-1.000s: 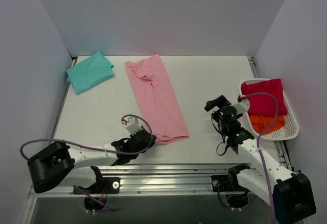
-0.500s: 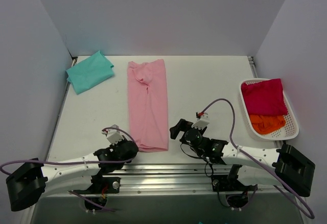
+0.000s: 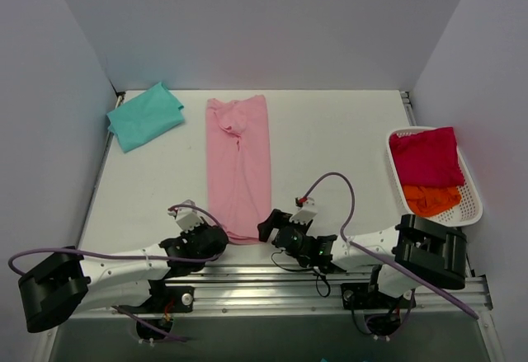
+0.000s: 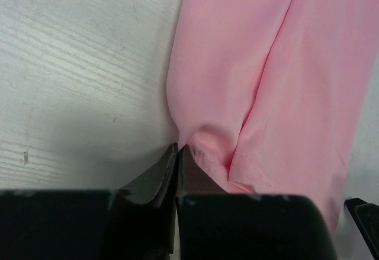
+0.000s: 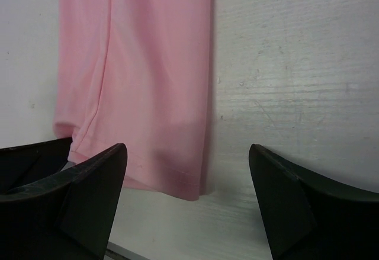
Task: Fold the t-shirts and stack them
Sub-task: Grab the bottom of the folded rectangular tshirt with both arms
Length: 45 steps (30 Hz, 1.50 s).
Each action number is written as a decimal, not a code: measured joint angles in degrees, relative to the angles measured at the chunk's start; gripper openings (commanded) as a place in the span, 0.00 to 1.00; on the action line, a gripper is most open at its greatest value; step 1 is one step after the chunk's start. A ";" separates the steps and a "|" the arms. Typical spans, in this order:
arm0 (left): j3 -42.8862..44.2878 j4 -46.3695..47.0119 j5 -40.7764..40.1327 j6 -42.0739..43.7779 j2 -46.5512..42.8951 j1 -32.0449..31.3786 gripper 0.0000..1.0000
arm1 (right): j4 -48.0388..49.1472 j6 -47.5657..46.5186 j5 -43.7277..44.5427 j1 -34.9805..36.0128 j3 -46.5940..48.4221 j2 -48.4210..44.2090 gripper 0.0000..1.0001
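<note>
On the table (image 3: 346,131), the pink t-shirt (image 3: 239,172) lies as a long strip, the teal t-shirt (image 3: 145,116) folded beyond its far-left corner. Our left gripper (image 4: 178,148) clenches its near-left hem corner; our right gripper (image 5: 186,150) gapes over the near-right one. We should pinch there equally deep, then lift evenly.

White table (image 3: 330,131) bears pink t-shirt (image 3: 239,164), teal t-shirt (image 3: 145,116) — and, seemingly, a basket (image 3: 437,218).

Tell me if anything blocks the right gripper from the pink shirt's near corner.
Nothing visible does. The right gripper is open, and the pink shirt has its near corner right ahead, between the fingers, with only bare table beside it.
</note>
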 measured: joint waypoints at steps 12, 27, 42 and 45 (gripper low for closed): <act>-1.81 -1.70 0.20 0.11 -4.31 0.00 0.07 | 2.49 1.07 -0.09 0.74 1.84 4.50 0.53; -1.81 -0.79 -0.11 0.13 -3.54 0.00 0.06 | 4.02 1.77 -1.25 1.16 4.70 10.12 0.00; -2.78 -3.04 0.35 0.13 -7.02 0.00 0.02 | -2.56 5.03 0.61 1.18 2.19 5.20 0.00; -2.78 -3.32 0.39 0.07 -7.19 0.00 0.02 | -3.52 5.42 1.01 1.25 1.84 4.42 0.00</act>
